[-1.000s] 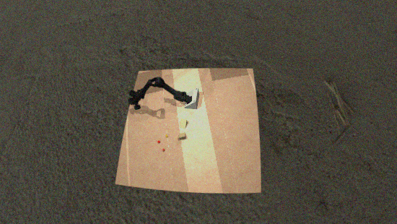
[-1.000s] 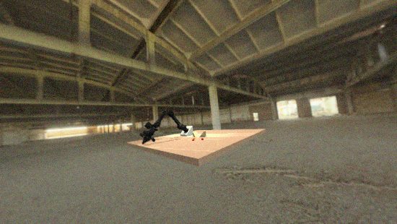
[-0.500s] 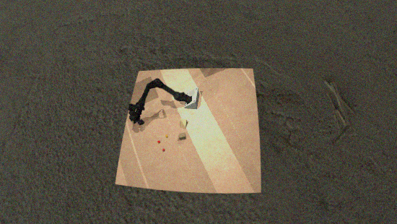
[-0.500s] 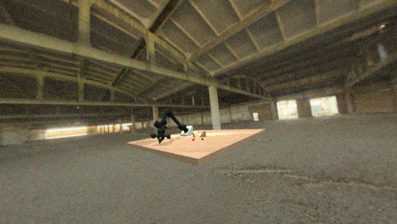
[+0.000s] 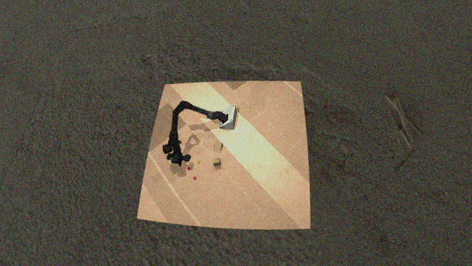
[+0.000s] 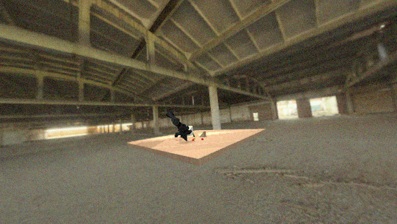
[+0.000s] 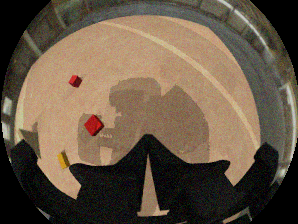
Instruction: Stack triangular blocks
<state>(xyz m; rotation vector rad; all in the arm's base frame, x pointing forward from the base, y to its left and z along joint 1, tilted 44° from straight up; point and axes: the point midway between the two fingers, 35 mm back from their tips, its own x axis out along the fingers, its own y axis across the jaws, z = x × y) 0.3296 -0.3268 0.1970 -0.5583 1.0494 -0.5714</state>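
- The gripper [image 5: 177,160] hung low over the table's near-left part, its jaws drawn together with nothing between them.
- In the wrist view the gripper [image 7: 148,163] showed as two dark fingers with only a thin sliver of table visible between them.
- The black arm [image 5: 175,122] rose from a white base [image 5: 229,117] near the far middle of the table, reached left, then bent down toward the near side.
- One triangular block [image 5: 218,147] lay on the table to the right of the gripper, well apart from it.
- The other triangular block [image 5: 217,162] lay just nearer the camera than the first, close beside it. Whether they touched could not be told.
- The two blocks lay separately on the board, not stacked. In the exterior view one wedge shape [image 6: 203,134] was discernible just right of the arm.
- A small yellow cube [image 5: 198,161] lay between the gripper and the blocks.
- Two small red cubes [image 5: 189,168] [image 5: 194,178] lay just beside the gripper, on its near-right side.
- From the wrist camera, the larger-looking red cube [image 7: 93,124] sat ahead and to the left, the second red one [image 7: 75,80] farther off, and the yellow cube [image 7: 63,160] at the left edge.
- The table [image 5: 257,206] was a tan square board with a pale diagonal stripe, set on a dark, rough floor [image 5: 386,172].
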